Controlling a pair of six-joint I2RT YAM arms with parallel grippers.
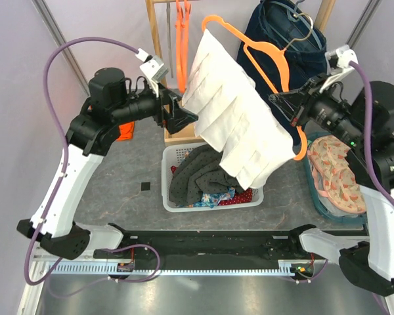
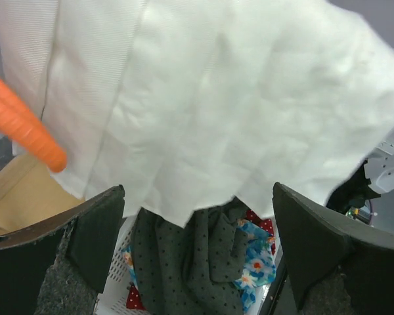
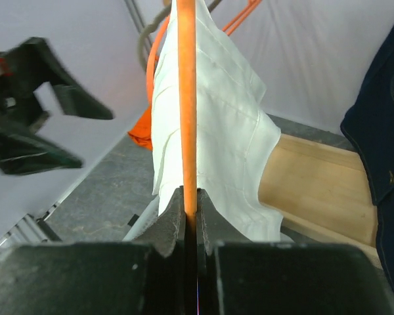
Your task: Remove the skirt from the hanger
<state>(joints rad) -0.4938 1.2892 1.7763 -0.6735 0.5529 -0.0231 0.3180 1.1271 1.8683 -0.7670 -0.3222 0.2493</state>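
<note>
A white pleated skirt hangs on an orange hanger, held tilted above the basket. My right gripper is shut on the hanger's lower bar; the skirt drapes behind the bar in the right wrist view. My left gripper is open at the skirt's left edge, not holding it. In the left wrist view the skirt fills the top, its hem above the gap between my open fingers, and a spare orange hanger's end shows at left.
A white basket below holds a grey dotted garment and floral cloth. A wooden rack stands behind with a dark blue garment on a hanger. A bin with floral cloth is at right.
</note>
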